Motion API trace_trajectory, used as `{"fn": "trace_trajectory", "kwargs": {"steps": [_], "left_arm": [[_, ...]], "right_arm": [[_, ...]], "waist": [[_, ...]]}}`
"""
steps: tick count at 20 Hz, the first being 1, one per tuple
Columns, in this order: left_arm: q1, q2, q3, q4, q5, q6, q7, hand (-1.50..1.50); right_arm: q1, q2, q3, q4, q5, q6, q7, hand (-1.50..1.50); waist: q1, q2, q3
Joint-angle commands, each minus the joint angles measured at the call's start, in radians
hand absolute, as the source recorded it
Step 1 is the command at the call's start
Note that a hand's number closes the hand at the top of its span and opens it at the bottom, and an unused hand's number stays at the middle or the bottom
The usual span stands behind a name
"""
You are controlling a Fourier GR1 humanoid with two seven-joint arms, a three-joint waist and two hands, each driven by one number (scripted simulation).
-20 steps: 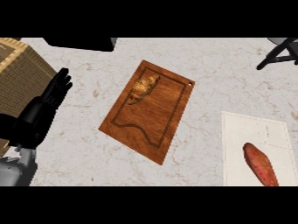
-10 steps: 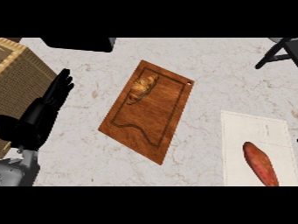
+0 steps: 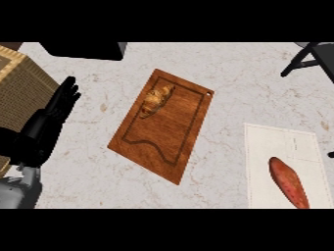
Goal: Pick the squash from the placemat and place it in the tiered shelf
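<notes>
Fingers [image 3: 66, 96] on your left hand [image 3: 37, 135] stay straight and released at middle left, so the squash [image 3: 289, 182] lies untouched lower right.

Marble counter [image 3: 256, 78]: cutting board [image 3: 168, 139], placemat [image 3: 285, 147], wicker basket [image 3: 10, 83].

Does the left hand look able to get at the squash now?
Probably not easily: the left hand is at the far left by the basket, with the cutting board between it and the squash on the placemat.

The squash [image 3: 289, 182] lies on the placemat [image 3: 285, 142], right of the cutting board [image 3: 169, 142] bearing a pastry [image 3: 155, 100].
</notes>
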Motion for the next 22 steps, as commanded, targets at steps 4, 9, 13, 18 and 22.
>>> {"fn": "trace_trajectory", "kwargs": {"steps": [4, 9, 13, 18, 22], "left_arm": [[0.054, -0.006, -0.007, -0.028, -0.025, 0.007, -0.015, 0.0], [0.051, 0.006, 0.014, -0.031, 0.001, -0.013, 0.002, 0.0], [0.03, 0.005, 0.025, -0.009, -0.01, -0.003, -0.012, 0.0], [0.064, 0.0, 0.028, 0.008, -0.007, -0.012, -0.033, 0.0], [0.036, -0.006, 0.018, 0.009, -0.018, -0.008, -0.011, 0.0]], "right_arm": [[0.056, 0.005, -0.018, 0.008, -0.017, 0.043, 0.094, 1.5], [0.072, -0.001, 0.048, 0.008, 0.05, -0.017, 0.308, 1.5], [0.138, -0.022, 0.071, 0.008, 0.072, 0.311, 0.305, 1.5], [0.094, 0.001, 0.02, 0.007, 0.018, 0.531, 0.281, -1.5], [0.012, -0.005, 0.072, 0.008, 0.073, 0.465, 0.448, -1.5]], "waist": [[-0.002, 0.002, 0.006], [-0.014, -0.008, 0.004], [-0.033, 0.003, 0.0], [-0.033, -0.012, 0.001], [-0.031, -0.011, 0.002]]}}
